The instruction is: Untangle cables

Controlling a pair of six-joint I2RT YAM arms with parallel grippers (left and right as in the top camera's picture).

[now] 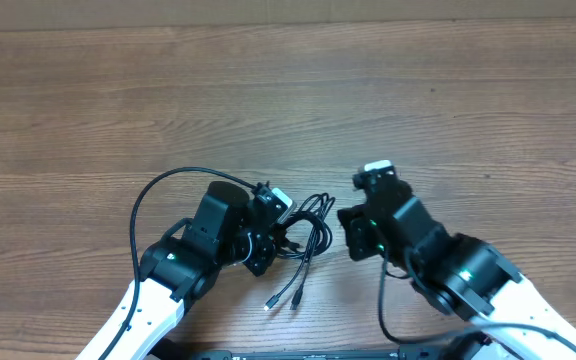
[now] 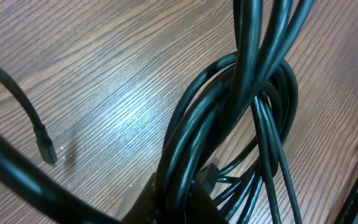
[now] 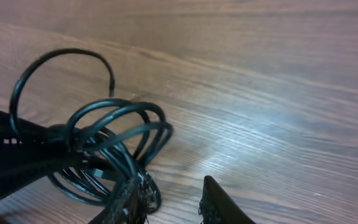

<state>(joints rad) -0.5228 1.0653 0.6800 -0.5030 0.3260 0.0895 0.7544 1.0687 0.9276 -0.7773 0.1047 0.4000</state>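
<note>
Thin glossy black cables (image 1: 311, 228), looped in a tangled bundle at lower centre, sit clamped in the left pincer (image 1: 268, 235); the right pincer (image 3: 169, 196) gapes empty.

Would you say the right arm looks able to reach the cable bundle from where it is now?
Probably yes: the right claw is open right beside the cables, with nothing between them.
</note>
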